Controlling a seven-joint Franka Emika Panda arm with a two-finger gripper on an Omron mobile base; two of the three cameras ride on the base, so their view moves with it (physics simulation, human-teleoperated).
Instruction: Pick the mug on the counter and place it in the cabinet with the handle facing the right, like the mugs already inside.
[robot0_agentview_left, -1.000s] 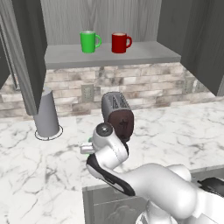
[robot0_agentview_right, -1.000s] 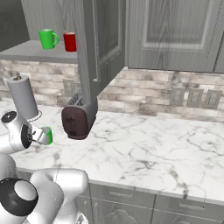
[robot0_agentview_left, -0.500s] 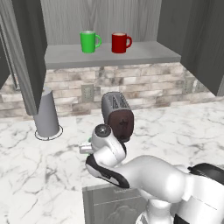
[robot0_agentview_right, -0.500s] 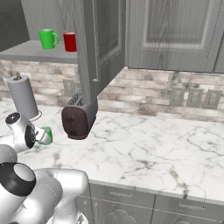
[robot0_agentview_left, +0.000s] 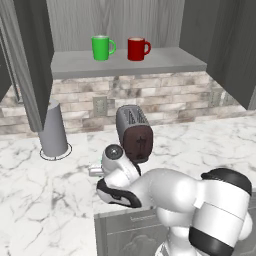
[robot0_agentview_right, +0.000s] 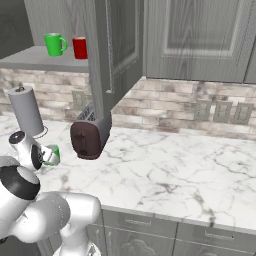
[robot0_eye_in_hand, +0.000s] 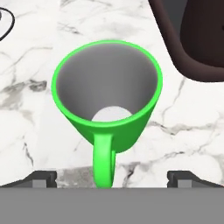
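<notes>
The small bright green glossy mug (robot0_eye_in_hand: 107, 103) is standing upright on the white grey-veined marble counter (robot0_eye_in_hand: 188, 127), near the front edge, just beside the dark brown toaster (robot0_agentview_left: 134, 133), and is not yet lifted. The two-finger gripper (robot0_eye_in_hand: 111, 178) is hanging at its handle side, looking down into its open mouth, with the jaws spread wide, a tip showing to either side and neither touching the mug. The green loop handle (robot0_eye_in_hand: 103, 158) is lying between the tips, which suggests the hand is lining up to close on or across the handle side, so the handle's direction stays known during the carry. In the open dark grey wall cabinet (robot0_agentview_left: 127, 65), a twin green mug (robot0_agentview_left: 102, 48) and a red mug (robot0_agentview_left: 137, 48) are sitting on the pale shelf with handles pointing right, marking the required orientation.
</notes>
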